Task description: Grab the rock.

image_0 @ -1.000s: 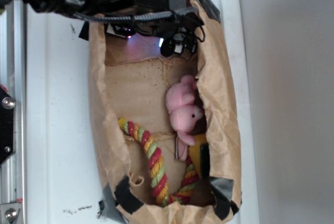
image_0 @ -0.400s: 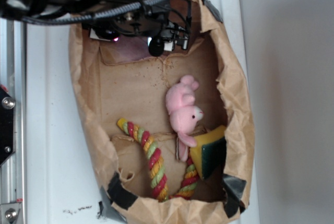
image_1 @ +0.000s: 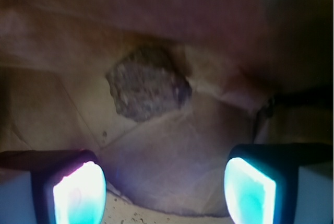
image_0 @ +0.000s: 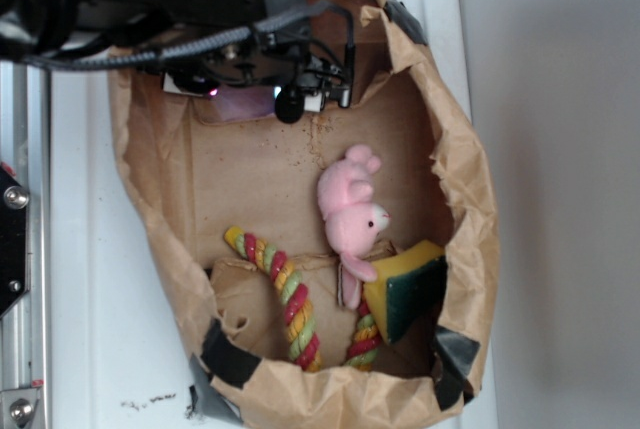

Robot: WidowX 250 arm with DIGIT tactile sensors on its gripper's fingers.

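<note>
The rock (image_1: 148, 83) is a rough, speckled grey-brown lump on the brown paper floor, ahead of my gripper (image_1: 164, 190) in the wrist view. The jaws stand wide apart and empty, with bare paper between the two glowing pads (image_1: 78, 192). The rock lies a little left of centre and beyond the fingertips, not touching them. In the exterior view my gripper (image_0: 245, 99) is at the top end of the paper bag (image_0: 470, 219), and the arm hides the rock there.
A pink plush bunny (image_0: 350, 211) lies mid-bag. A yellow-and-green sponge (image_0: 410, 289) and a multicoloured rope toy (image_0: 290, 304) lie at the bottom end. The bag's crumpled walls rise all round. A metal rail (image_0: 15, 249) runs along the left.
The bag's walls have spread wider, uncovering the sponge. My arm and gripper have shifted left at the top end of the bag.
</note>
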